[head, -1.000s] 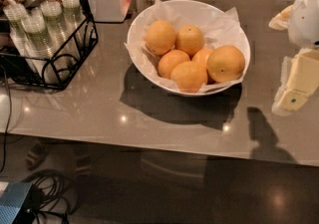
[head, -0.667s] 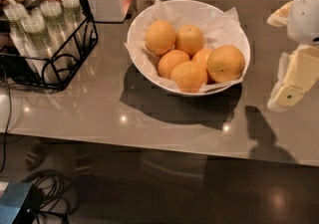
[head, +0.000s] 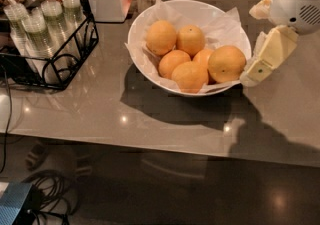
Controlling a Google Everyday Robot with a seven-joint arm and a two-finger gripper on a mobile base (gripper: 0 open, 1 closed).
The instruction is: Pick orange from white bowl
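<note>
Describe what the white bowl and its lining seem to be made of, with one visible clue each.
White bowl: likely glazed ceramic, glossy rim. Lining: thin paper, crinkled, folded edges. The hand hovers by the bowl's right rim.

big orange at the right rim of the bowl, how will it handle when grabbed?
Round and smooth-skinned, the orange probably rolls if nudged off-centre. It leans on the other oranges near the rim of the white bowl, so lifting it may shift them. The crinkled paper under it could slide. The gripper sits just right of it.
</note>
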